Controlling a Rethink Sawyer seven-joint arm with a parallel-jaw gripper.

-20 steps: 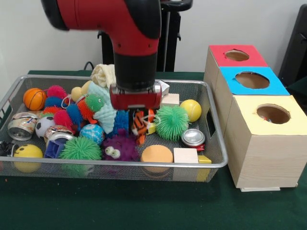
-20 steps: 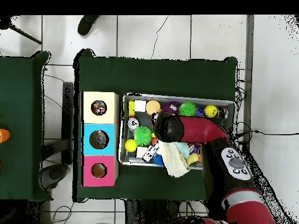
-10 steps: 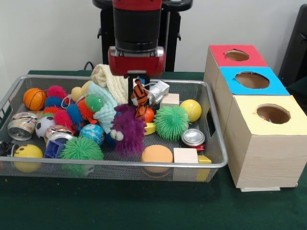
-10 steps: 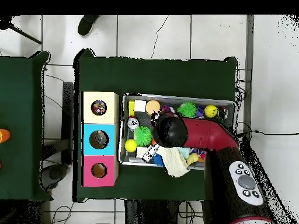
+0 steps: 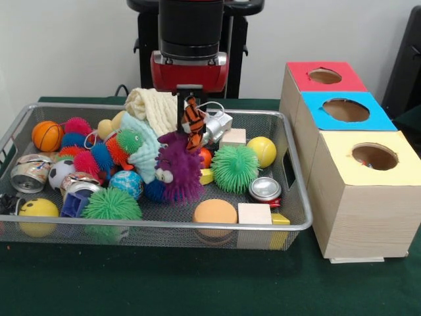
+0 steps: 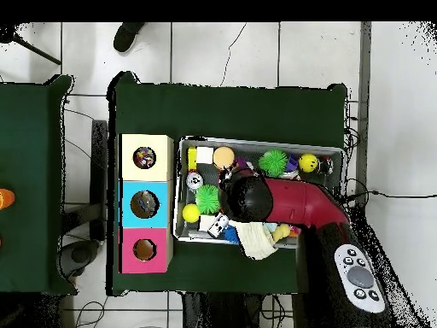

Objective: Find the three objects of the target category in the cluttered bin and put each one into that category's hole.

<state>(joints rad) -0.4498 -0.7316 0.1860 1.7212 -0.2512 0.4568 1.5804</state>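
Gripper (image 5: 190,99) pinching an orange striped tiger toy (image 5: 193,123), toy dangling just beneath it above the wire bin (image 5: 289,172), touching a purple fuzzy toy (image 5: 176,168), near green spiky ball (image 5: 235,168).

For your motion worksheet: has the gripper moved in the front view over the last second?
Yes. The gripper has risen, lifting the orange striped toy clear above the wire bin.
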